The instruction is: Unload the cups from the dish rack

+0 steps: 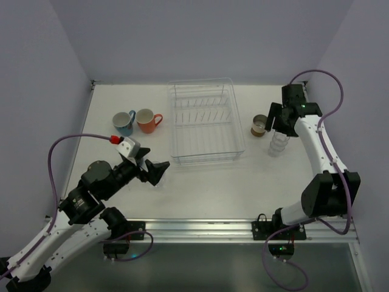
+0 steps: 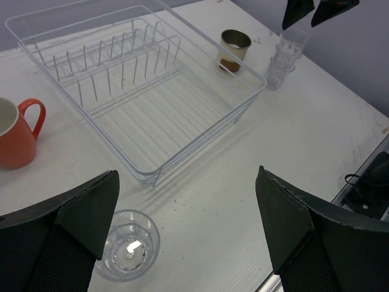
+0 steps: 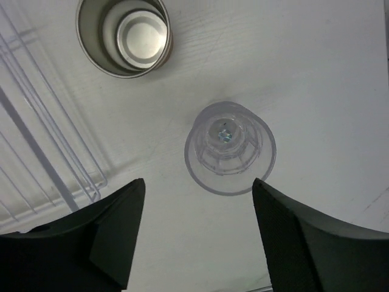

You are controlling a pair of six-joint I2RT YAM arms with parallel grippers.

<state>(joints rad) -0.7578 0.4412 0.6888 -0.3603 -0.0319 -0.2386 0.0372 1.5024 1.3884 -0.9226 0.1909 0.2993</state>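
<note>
View reference: top camera, 12 o'clock is the far wall.

1. Left gripper (image 2: pixel 188 201): located near the front of the table (image 1: pixel 213 188), at 7 o'clock from the rack (image 1: pixel 206 159). Its fingers are spread wide and hold nothing.
2. Single tumbler (image 2: pixel 127 252): a clear tumbler, upright on the table. In the left wrist view it sits at 7 o'clock from the gripper centre, just beside the left-hand finger. That finger does not touch it.
3. Rack: a clear wire rack standing at the table centre, with its long axis running 6 to 12 o'clock. Rows of upright prongs occupy its far half. All cups in view stand on the table outside it.
4. Tumbler stack (image 1: pixel 278 145): clear tumblers nested upright, at 3 o'clock from the near half of the rack and well apart from it.
5. Right gripper (image 3: pixel 196 201): points down directly over the tumbler stack. Its fingers are apart, one on each side of the stack in the right wrist view, and they grip nothing.
6. Brown cup (image 1: pixel 259 126): upright with its mouth up, at 10 o'clock from the tumbler stack, between the stack and the rack wall.
7. Orange mug (image 1: pixel 146 120): upright, at 9 o'clock from the rack, with its handle toward 2 o'clock.
8. Blue mug (image 1: pixel 124 123): upright, just beside the orange mug at its 9 o'clock.
</note>
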